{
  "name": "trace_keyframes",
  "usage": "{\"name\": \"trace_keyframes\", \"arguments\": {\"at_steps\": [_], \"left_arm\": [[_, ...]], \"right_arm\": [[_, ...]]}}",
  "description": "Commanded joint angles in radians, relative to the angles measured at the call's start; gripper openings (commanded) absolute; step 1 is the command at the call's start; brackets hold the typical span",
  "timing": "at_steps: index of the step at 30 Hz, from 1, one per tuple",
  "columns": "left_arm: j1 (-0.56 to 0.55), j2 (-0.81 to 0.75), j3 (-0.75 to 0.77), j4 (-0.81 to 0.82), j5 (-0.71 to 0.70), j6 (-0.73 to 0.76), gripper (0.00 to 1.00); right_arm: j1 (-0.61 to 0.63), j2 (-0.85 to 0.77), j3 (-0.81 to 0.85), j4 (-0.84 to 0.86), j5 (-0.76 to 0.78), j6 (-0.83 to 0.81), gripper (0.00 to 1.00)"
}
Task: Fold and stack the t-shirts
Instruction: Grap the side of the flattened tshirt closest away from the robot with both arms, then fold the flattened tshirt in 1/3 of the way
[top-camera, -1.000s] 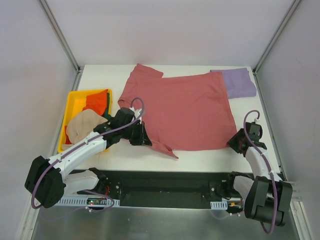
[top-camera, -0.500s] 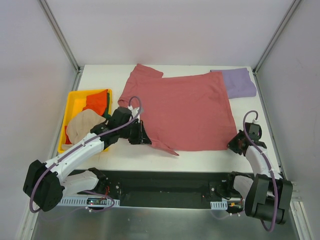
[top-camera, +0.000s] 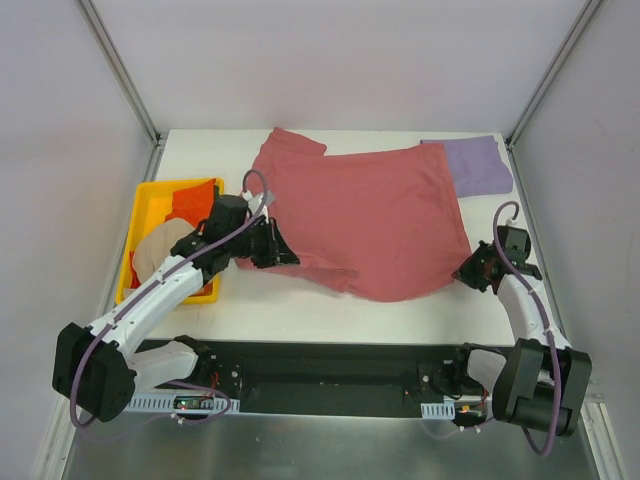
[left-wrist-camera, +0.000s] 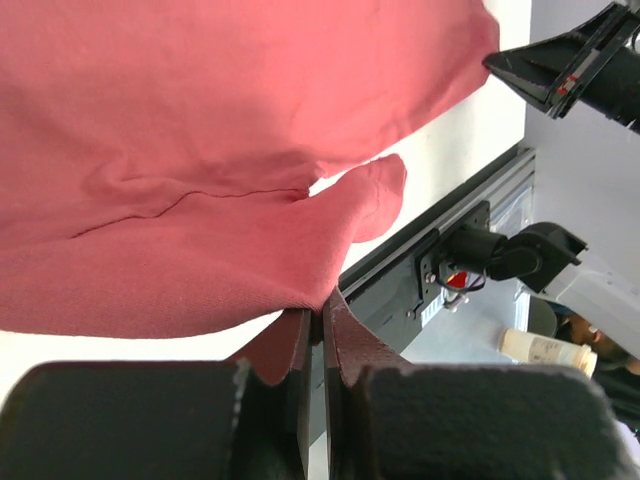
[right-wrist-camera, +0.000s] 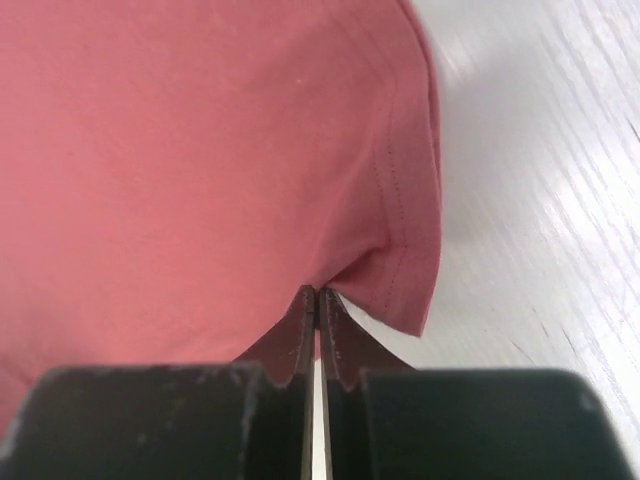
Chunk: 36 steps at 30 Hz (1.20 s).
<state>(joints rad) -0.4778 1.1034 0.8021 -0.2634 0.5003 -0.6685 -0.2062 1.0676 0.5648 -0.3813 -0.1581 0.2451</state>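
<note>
Table: white table (top-camera: 300, 312) with a black rail (top-camera: 340, 375) along its near edge, where both arms are mounted.
Room: plain pale grey walls (top-camera: 330, 60) on three sides; metal frame posts (top-camera: 120, 70) run up at the far corners.
Dusty red t-shirt (top-camera: 380, 215): spread across the middle of the table; far part flat, near hem raised and bunched.
Lavender t-shirt (top-camera: 478, 165): folded at the far right corner; the red shirt's far right corner is touching it.
Yellow bin (top-camera: 143, 205): at the left edge of the table; holds the orange t-shirt (top-camera: 192, 203) and the beige t-shirt (top-camera: 152, 258), partly behind the left arm.
Left fingers (left-wrist-camera: 345, 340): pressed together on the red shirt's near left hem; cloth hangs from the pinch.
Right fingers (right-wrist-camera: 345, 345): pressed together on the stitched hem at the shirt's near right corner.
Change over the last second: the near hem lay flat close to the rail and is now lifted and drawn toward the far side; the near left sleeve point has come off the table; the left arm has pulled back beside the bin; the right arm has risen slightly and moved a little toward the far side; the lavender shirt and bin are unmoved.
</note>
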Motion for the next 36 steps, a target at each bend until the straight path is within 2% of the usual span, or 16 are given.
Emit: {"name": "trace_keyframes", "arguments": {"at_steps": [1, 12, 17, 22, 30, 36], "left_arm": [[0.051, 0.01, 0.057, 0.044, 0.044, 0.015, 0.0], [0.199, 0.029, 0.082, 0.076, 0.047, 0.049, 0.0], [0.211, 0.073, 0.118, 0.139, 0.032, 0.101, 0.0], [0.222, 0.163, 0.203, 0.142, 0.021, 0.194, 0.0], [0.261, 0.332, 0.311, 0.174, 0.034, 0.241, 0.0], [0.304, 0.53, 0.426, 0.174, 0.021, 0.241, 0.0]], "right_arm": [[-0.006, 0.049, 0.111, -0.044, -0.046, -0.026, 0.01], [-0.002, 0.215, 0.308, -0.068, -0.086, -0.049, 0.0], [0.013, 0.302, 0.408, -0.077, -0.106, -0.082, 0.01], [0.027, 0.391, 0.498, -0.09, -0.112, -0.09, 0.01], [0.042, 0.509, 0.612, -0.099, -0.081, -0.08, 0.02], [0.05, 0.636, 0.728, -0.111, -0.008, -0.041, 0.11]]}}
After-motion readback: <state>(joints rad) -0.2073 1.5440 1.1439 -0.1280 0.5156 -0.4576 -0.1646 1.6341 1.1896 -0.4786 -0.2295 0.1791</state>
